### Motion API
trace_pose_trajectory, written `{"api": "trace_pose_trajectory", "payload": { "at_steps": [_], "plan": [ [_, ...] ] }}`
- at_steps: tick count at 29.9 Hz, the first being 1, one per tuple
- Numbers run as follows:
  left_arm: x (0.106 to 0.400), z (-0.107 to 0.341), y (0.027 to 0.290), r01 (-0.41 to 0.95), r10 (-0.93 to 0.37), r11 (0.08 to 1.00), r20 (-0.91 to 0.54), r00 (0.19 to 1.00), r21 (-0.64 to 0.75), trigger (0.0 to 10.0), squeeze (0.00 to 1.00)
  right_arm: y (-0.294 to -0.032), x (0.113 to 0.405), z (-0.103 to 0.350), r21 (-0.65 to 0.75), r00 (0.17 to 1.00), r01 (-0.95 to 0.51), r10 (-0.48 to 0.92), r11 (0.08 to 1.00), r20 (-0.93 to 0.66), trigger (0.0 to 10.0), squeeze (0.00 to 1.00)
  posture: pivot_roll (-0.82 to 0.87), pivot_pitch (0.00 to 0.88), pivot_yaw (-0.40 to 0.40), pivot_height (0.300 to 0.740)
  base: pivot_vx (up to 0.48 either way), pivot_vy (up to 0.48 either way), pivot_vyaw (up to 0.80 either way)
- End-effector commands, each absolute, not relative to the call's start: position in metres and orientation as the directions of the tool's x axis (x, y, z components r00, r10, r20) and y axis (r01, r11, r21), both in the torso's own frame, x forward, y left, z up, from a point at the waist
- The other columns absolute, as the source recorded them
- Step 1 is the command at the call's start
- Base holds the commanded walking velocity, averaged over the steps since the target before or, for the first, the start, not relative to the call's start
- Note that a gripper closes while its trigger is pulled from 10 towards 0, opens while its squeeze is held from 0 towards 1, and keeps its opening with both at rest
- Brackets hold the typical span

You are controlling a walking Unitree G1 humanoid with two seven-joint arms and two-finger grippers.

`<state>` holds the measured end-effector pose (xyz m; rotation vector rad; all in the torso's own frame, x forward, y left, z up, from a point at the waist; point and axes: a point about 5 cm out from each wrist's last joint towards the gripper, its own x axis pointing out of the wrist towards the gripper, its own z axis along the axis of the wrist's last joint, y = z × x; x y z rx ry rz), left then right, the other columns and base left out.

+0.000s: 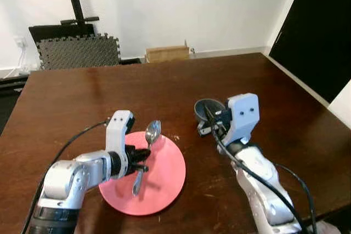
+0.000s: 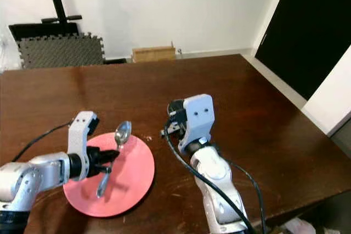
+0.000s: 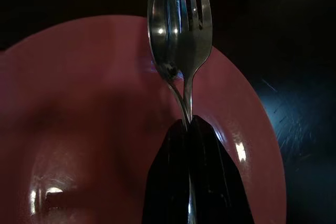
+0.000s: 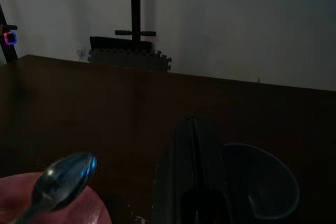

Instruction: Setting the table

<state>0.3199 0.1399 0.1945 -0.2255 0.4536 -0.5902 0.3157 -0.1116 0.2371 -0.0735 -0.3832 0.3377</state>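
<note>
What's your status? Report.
Left gripper shut on spoon and fork over pink plate. Right gripper shut at bowl. Nothing blocking.

The small dark grey bowl (image 1: 207,109) is half covered by the right gripper's (image 1: 211,124) white housing and black fingers, and the right wrist view cuts off its lower rim. The round pink plate (image 1: 162,182) is partly hidden beneath the left gripper (image 1: 141,160), whose black fingers (image 3: 195,182) cover the handles of the shiny metal spoon (image 1: 152,133) and the metal fork (image 3: 191,35).
</note>
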Motion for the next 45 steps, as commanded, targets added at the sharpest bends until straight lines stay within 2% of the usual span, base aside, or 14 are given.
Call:
{"api": "trace_pose_trajectory", "payload": {
  "at_steps": [1,4,9,18,22,24,25,33,34,40,41,43,44,45],
  "plan": [
    [0.318,0.196,0.141,0.480,-0.576,0.813,-0.334,0.746,-0.331,10.0,0.00,-0.116,0.314,0.233,-0.123,0.883,-0.288,0.313,0.950,0.350,10.0,0.00,0.05,0.130,0.022,0.740,0.000,0.000,0.00],
    [0.318,0.195,0.141,0.486,-0.545,0.838,-0.321,0.774,-0.249,10.0,0.00,-0.122,0.315,0.231,-0.096,0.902,-0.231,0.251,0.968,0.352,10.0,0.00,0.05,0.129,0.022,0.740,0.000,0.000,0.00],
    [0.315,0.229,0.138,0.544,-0.550,0.835,-0.070,0.833,-0.082,10.0,0.00,-0.147,0.317,0.243,-0.018,0.907,-0.060,0.062,0.998,0.416,10.0,0.00,0.06,0.115,0.013,0.740,0.000,0.000,0.00],
    [0.312,0.245,0.143,0.506,-0.505,0.858,0.036,0.862,-0.090,10.0,0.00,-0.153,0.318,0.252,0.035,0.892,-0.029,0.010,0.999,0.452,10.0,0.00,0.07,0.104,0.009,0.740,0.000,0.000,0.00],
    [0.312,0.225,0.138,0.537,-0.554,0.830,-0.106,0.826,-0.152,10.0,0.00,-0.149,0.319,0.249,0.025,0.899,-0.042,0.026,0.999,0.438,10.0,0.00,0.07,0.099,0.008,0.740,0.000,0.000,0.00],
    [0.312,0.225,0.138,0.537,-0.554,0.830,-0.106,0.826,-0.152,10.0,0.00,-0.149,0.319,0.249,0.025,0.899,-0.042,0.026,0.999,0.438,10.0,0.00,0.07,0.099,0.008,0.740,0.000,0.000,0.00],
    [0.313,0.208,0.138,0.522,-0.561,0.826,-0.214,0.800,-0.214,10.0,0.00,-0.147,0.319,0.247,0.025,0.901,-0.045,0.030,0.999,0.433,10.0,0.00,0.06,0.103,0.012,0.740,0.000,0.000,0.00],
    [0.316,0.166,0.139,0.487,-0.534,0.844,-0.437,0.724,-0.225,10.0,0.00,-0.147,0.319,0.243,0.028,0.908,-0.039,0.024,0.999,0.419,10.0,0.00,0.06,0.113,0.023,0.740,0.000,0.000,0.00],
    [0.317,0.162,0.138,0.480,-0.529,0.847,-0.451,0.719,-0.228,10.0,1.00,-0.148,0.319,0.242,0.030,0.909,-0.034,0.019,0.999,0.416,10.0,0.00,0.06,0.115,0.025,0.740,0.000,0.000,0.00],
    [0.316,0.176,0.130,0.536,-0.608,0.794,-0.385,0.694,-0.288,10.0,1.00,-0.149,0.318,0.240,0.035,0.911,-0.024,0.008,0.999,0.413,10.0,0.00,0.05,0.119,0.033,0.740,0.000,0.000,0.00],
    [0.319,0.189,0.135,0.557,-0.603,0.797,-0.365,0.709,-0.235,10.0,0.28,-0.149,0.318,0.241,0.035,0.910,-0.022,0.006,0.999,0.414,10.0,0.00,0.05,0.120,0.035,0.740,0.000,0.000,0.00],
    [0.320,0.193,0.138,0.560,-0.594,0.803,-0.361,0.719,-0.205,10.0,0.28,-0.150,0.318,0.241,0.035,0.910,-0.021,0.005,0.999,0.415,10.0,0.00,0.05,0.120,0.035,0.740,0.000,0.000,0.00],
    [0.323,0.205,0.146,0.573,-0.560,0.816,-0.358,0.747,-0.080,10.0,0.00,-0.150,0.318,0.241,0.037,0.909,-0.020,0.003,0.999,0.416,10.0,0.00,0.06,0.121,0.035,0.740,0.000,0.000,0.00],
    [0.323,0.212,0.148,0.591,-0.573,0.804,-0.350,0.741,-0.066,10.0,0.00,-0.150,0.318,0.241,0.038,0.910,-0.020,0.002,0.999,0.415,10.0,0.00,0.07,0.122,0.034,0.740,0.000,0.000,0.00]
  ]
}}
